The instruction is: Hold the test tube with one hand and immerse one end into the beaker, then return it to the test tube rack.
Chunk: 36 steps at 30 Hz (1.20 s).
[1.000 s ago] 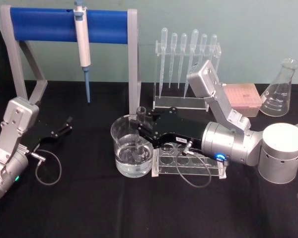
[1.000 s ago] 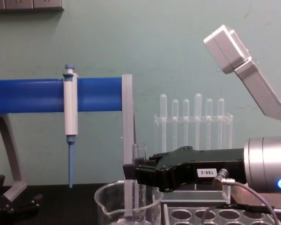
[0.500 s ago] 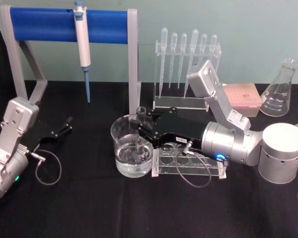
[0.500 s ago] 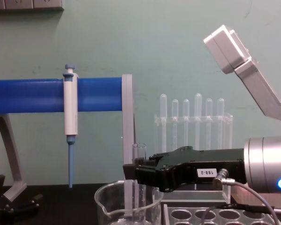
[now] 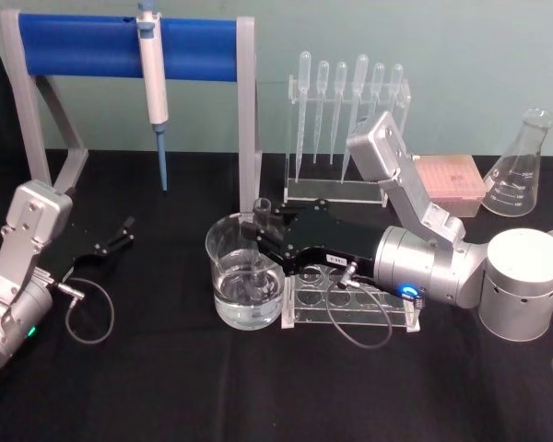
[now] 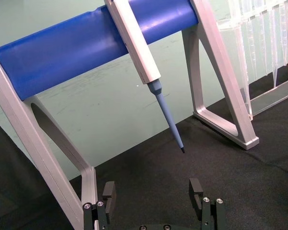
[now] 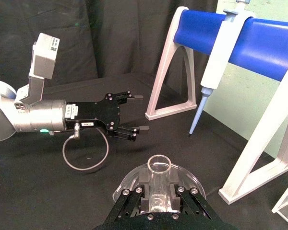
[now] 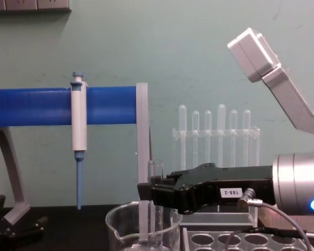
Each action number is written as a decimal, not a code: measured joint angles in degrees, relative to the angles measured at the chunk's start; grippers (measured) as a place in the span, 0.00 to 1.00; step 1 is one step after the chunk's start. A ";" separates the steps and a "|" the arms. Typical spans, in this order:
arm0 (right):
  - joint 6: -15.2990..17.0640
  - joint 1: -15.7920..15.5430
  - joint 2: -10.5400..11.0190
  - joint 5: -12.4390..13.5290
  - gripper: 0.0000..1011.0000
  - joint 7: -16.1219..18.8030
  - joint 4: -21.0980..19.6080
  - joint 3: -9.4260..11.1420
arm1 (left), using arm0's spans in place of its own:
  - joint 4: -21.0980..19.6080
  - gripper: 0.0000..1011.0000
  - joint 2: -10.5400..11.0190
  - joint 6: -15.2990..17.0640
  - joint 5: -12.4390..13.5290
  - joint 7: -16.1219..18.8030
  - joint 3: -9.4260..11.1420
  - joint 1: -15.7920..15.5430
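Already the right tool [image 5: 258, 241] is clamping the long clear glass test tube [image 8: 155, 201] near its open rim, jaws closed on it, holding it upright with the rounded lower end dipping into the wide clear glass beaker [image 5: 223, 276] directly below. The immersion step appears to be done; what is remaining is lifting the tube out and returning it. The left tool [image 5: 122, 234], jaws spread and empty, is idling over the black worktop [image 5: 166, 387], well apart.
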 joint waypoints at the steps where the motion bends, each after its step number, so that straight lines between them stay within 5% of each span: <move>1: 0.00 0.00 0.00 0.00 0.22 0.00 0.00 0.00 | 0.00 0.99 0.00 0.00 0.00 0.00 0.00 0.00; 36: 0.00 0.00 0.00 0.00 0.22 0.00 0.00 0.00 | 0.00 0.99 0.00 0.00 0.00 0.00 0.00 0.00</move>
